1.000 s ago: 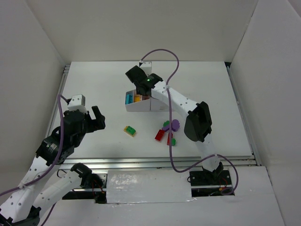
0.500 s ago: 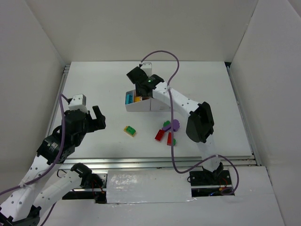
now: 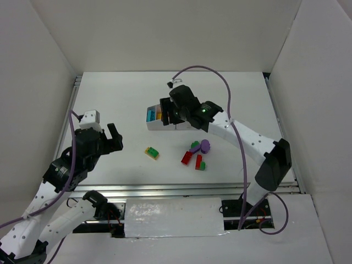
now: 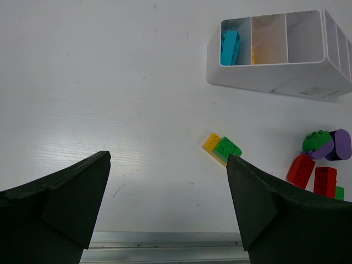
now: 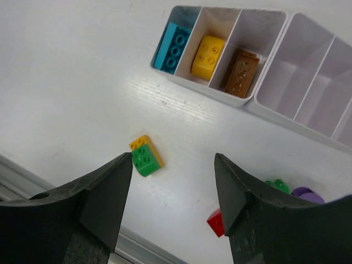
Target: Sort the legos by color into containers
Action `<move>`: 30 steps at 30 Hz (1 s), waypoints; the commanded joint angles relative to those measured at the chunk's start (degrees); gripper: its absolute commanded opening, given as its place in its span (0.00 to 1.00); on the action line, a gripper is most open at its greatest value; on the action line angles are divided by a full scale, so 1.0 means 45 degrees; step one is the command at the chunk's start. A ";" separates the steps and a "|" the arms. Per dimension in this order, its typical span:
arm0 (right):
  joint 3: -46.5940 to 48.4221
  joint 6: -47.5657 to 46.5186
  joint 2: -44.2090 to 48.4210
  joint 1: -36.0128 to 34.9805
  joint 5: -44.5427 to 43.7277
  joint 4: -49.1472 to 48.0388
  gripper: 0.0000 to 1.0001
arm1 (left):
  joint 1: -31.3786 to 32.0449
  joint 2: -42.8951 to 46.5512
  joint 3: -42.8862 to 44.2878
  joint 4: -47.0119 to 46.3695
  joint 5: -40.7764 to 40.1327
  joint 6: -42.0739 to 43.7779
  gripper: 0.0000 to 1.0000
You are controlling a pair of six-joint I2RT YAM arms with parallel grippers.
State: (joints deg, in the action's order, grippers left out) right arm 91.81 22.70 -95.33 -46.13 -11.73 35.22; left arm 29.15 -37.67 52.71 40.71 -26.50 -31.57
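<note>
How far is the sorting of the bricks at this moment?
Done: the tray holds a light-blue brick, a yellow brick and a brown brick, each in its own compartment. In hand: nothing; the right gripper and the left gripper are both open and empty. Left on the table: the yellow-and-green pair, the red bricks, a green brick and a purple piece.

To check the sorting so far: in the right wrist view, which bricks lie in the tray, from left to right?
In order: light blue brick → yellow brick → brown brick, each in its own compartment of the white tray.
</note>
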 commanded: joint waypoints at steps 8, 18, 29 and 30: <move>-0.3232 -0.0885 0.2373 -0.0822 0.1630 -0.1752 0.69 | -0.0071 0.0460 0.0143 0.0016 -0.1063 -0.0347 1.00; -0.5730 0.0090 0.5825 -0.1546 0.0595 -0.2356 0.70 | -0.0110 0.0500 0.0260 0.0367 -0.2058 -0.0776 0.99; -0.6870 0.1321 0.8685 -0.0943 -0.2605 -0.2615 1.00 | -0.3347 -0.3533 0.2833 -0.0862 -0.0383 -0.0269 0.99; -0.6635 0.1768 0.8491 -0.0167 -0.2648 -0.2110 1.00 | -0.4183 -0.4065 0.3399 -0.0959 0.0470 -0.0250 1.00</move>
State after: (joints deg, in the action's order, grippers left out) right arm 60.77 27.14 -56.25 -51.18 -17.15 24.86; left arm 16.51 -50.15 61.34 41.50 -31.18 -34.28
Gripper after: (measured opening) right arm 0.996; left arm 0.994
